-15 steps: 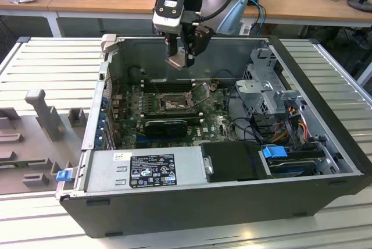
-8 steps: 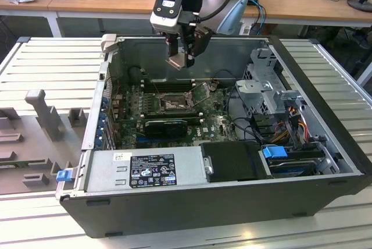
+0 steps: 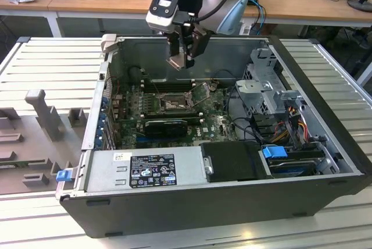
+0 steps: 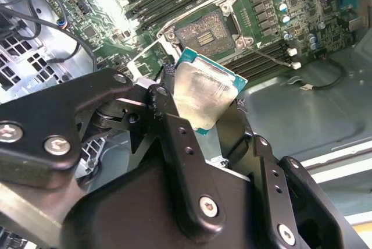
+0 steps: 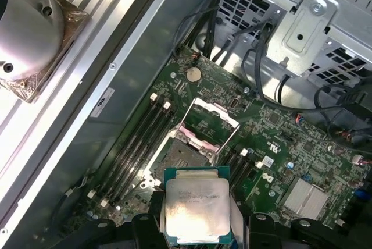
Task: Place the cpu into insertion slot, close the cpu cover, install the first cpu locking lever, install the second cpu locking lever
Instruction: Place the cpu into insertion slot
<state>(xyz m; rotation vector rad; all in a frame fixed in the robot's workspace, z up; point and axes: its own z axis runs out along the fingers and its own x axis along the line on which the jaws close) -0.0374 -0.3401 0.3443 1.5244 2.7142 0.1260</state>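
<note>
The cpu is in the air, pinched by two opposite edges between the fingers of the gripper. The gripper hangs in the upper centre of the exterior view, above the open machine and clear of the board. The pincer is closed narrowly onto the chip, whose pale metal top faces the camera in both wrist views.

Largest in the exterior view is the computer case, a dark box lying on its side with its panel off. It spans the middle and lower frame and rests on a slatted grey table. It lies open side up, which seems meant to give the arm a straight reach down. Inside, centre left, the green motherboard lies flat on the floor of the case. Long black memory slots run beside the socket.

The insertion slot sits at the centre of the exterior view, below the gripper and well apart from it. In the first wrist view it looks bare, with no chip in it. The cpu cover, a thin silver frame, stands swung up at one edge of the slot, with green board showing through its cutout. Raised like this, it leaves the socket free to take the chip. Holding the chip by its edges seems chosen to keep its underside untouched. The first step looks under way, and none is finished.
</note>
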